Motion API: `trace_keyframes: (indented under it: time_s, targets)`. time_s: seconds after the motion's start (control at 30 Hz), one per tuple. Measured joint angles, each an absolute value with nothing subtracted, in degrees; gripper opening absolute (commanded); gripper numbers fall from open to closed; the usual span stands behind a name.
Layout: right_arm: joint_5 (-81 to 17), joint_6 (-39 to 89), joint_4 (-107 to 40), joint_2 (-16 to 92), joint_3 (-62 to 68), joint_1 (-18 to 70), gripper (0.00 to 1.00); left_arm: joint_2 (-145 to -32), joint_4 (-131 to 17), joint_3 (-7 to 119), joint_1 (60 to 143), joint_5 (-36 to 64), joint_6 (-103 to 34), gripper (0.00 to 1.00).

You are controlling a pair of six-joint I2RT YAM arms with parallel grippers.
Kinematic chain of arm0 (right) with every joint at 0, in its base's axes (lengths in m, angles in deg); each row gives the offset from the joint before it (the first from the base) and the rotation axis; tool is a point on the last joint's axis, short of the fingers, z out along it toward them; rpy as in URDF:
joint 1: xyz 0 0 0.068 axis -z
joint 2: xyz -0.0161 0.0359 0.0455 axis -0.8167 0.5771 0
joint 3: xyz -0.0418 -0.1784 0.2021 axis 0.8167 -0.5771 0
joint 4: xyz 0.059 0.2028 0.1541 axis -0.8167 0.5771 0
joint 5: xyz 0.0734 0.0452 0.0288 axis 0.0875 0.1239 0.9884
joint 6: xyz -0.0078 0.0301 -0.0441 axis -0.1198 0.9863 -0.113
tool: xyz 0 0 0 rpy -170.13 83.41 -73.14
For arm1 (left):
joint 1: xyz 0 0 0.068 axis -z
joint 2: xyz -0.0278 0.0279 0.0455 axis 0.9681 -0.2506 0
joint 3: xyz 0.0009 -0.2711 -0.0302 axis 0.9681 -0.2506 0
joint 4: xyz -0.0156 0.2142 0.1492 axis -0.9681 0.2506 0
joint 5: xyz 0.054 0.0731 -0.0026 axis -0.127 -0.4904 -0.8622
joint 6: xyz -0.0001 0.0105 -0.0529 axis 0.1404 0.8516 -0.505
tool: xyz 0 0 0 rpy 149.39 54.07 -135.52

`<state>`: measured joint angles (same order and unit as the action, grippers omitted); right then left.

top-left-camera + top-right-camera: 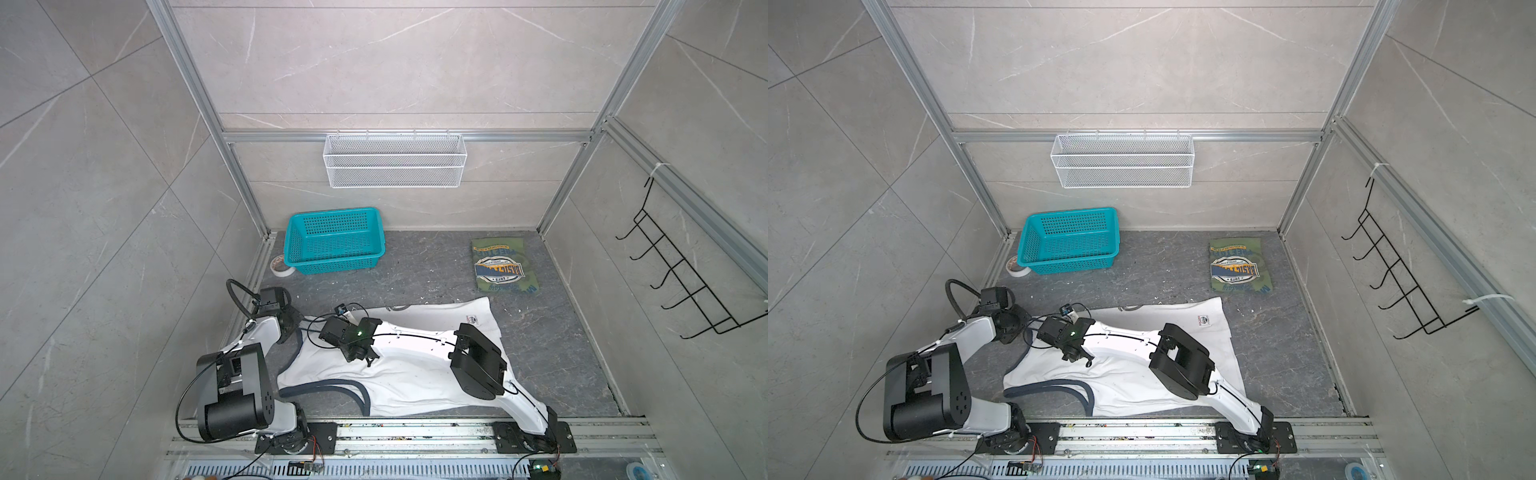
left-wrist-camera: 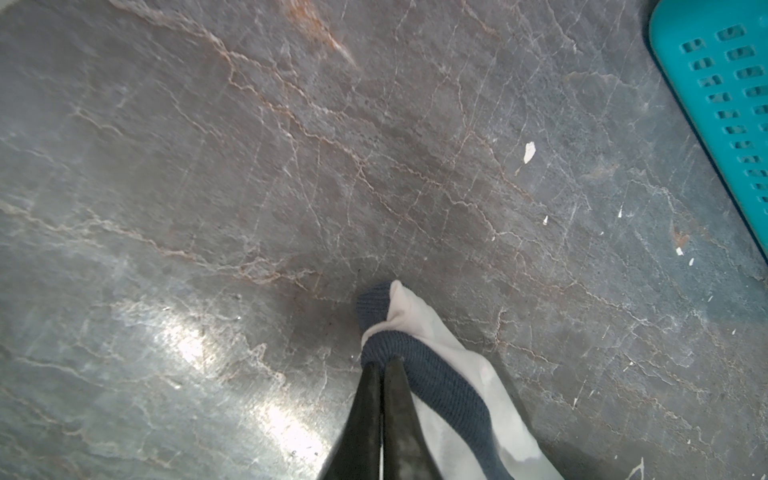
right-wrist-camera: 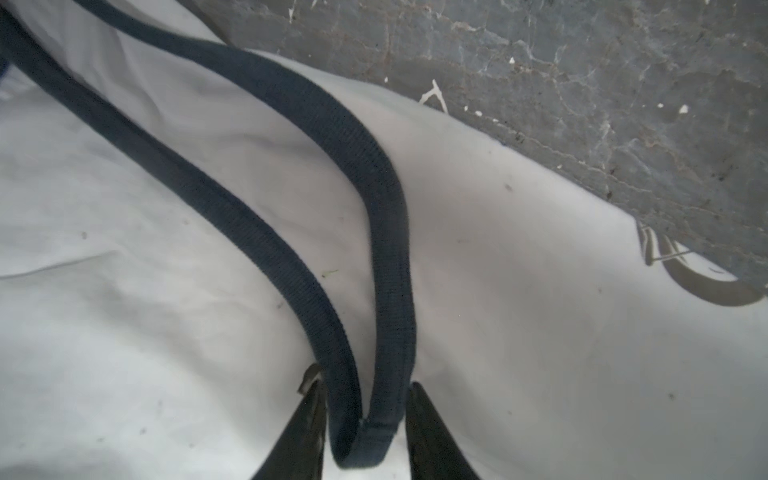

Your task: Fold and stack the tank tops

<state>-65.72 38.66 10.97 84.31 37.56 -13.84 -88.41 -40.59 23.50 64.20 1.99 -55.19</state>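
You are sitting about halfway: the folded olive green tank top [image 1: 505,266] is lying at the upper right of the dark grey surface [image 1: 424,266], while the white navy-trimmed tank top [image 1: 407,382] is sprawling unfolded at lower centre. The left jaws are pinching its navy trim [image 2: 436,386]; the right jaws are standing parted around a strap [image 3: 390,249].

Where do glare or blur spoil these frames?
Left wrist view: two bright glare patches on the dark tabletop near the shut left gripper. Right wrist view: white tank top goes soft close to the lens; its navy trim is crisp. Both top views: evenly lit, sharp, no glare.
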Motion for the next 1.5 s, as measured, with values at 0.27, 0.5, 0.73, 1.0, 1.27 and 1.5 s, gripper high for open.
trace_keyframes:
  time_s: [0.27,0.5,0.73,1.0,1.27,1.5]
  targets:
    - [-67.2,38.8,14.5,87.8,40.6,-13.7,0.21,-88.4,-40.6,23.5,64.2,2.0,-55.2,0.0]
    - [-69.7,38.9,16.8,88.0,41.5,-13.7,0.12,-88.4,-40.6,23.5,64.2,2.0,-55.2,0.0]
    - [-70.7,39.4,16.0,86.9,39.1,-13.8,0.01,-88.4,-40.6,23.5,64.2,2.0,-55.2,0.0]
    - [-71.2,39.5,12.0,77.7,28.7,-14.7,0.0,-88.4,-40.5,23.7,64.2,1.8,-55.2,0.0]
    - [-69.3,39.9,8.8,75.4,25.8,-15.5,0.13,-88.4,-39.4,24.9,64.2,0.5,-56.3,0.0]
    - [-62.9,39.3,7.1,77.3,25.6,-16.2,0.41,-88.4,-38.2,25.4,64.2,-1.1,-56.7,0.16]
